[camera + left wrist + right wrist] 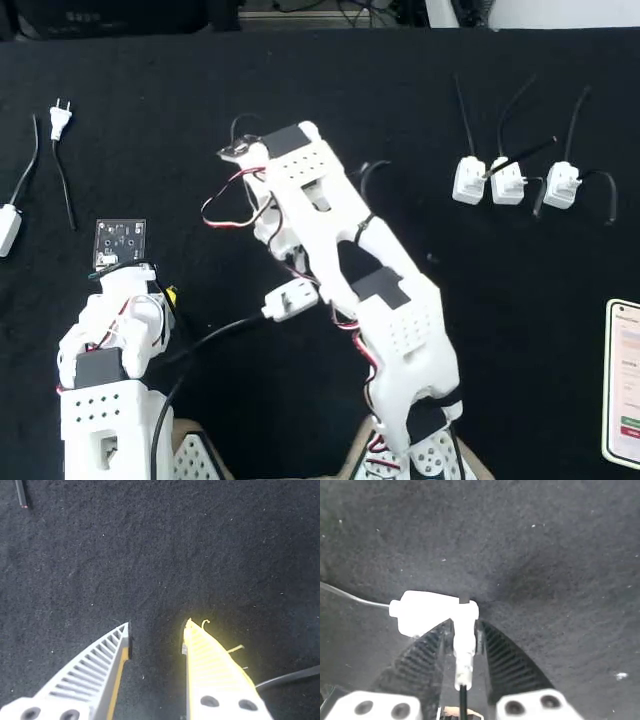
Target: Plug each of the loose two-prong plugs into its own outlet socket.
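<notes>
As the right tool [465,624] pinches it, the plug [464,655] looks white, slim.

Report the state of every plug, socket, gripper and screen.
left gripper: open, empty.
right gripper: shut on held plug, which meets a white socket.
far plug: loose, unplugged.
three right sockets: seemingly plugged.
phone: screen lit.

Black lint-flecked worktop [200,60], white plug [464,640] on black cord [463,695], white socket [427,611], right gripper [464,630] black and ribbed, left gripper [156,630] white one side, yellow the other.
</notes>
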Robot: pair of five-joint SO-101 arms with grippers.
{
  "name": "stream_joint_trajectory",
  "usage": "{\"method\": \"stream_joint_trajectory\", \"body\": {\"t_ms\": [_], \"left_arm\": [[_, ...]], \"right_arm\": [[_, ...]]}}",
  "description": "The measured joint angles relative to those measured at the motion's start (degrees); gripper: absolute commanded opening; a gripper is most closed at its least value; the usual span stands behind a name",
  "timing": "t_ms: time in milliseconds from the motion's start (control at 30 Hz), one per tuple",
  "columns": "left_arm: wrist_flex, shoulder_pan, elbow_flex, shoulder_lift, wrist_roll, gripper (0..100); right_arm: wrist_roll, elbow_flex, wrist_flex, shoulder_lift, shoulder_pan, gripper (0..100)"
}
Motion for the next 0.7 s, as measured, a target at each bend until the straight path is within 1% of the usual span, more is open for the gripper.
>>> {"method": "stream_joint_trajectory", "body": {"t_ms": [100, 233, 433, 533, 700], "left_arm": [[0.0, 0.0, 0.0, 0.0, 0.0, 18], [0.0, 0.0, 0.0, 0.0, 0.0, 18], [0.0, 0.0, 0.0, 0.0, 0.0, 18], [0.0, 0.0, 0.0, 0.0, 0.0, 18], [0.0, 0.0, 0.0, 0.0, 0.0, 18]], "right_arm": [[-1.4, 0.0, 0.0, -0.4, -0.1, 1.0], [-1.9, 1.8, 0.0, -7.0, 0.1, 1.0], [-2.1, 13.2, 0.0, -17.6, 0.0, 1.0], [-2.1, 17.9, 0.0, -18.9, 0.0, 1.0], [-2.1, 18.7, 0.0, -19.0, 0.0, 1.0]]}}
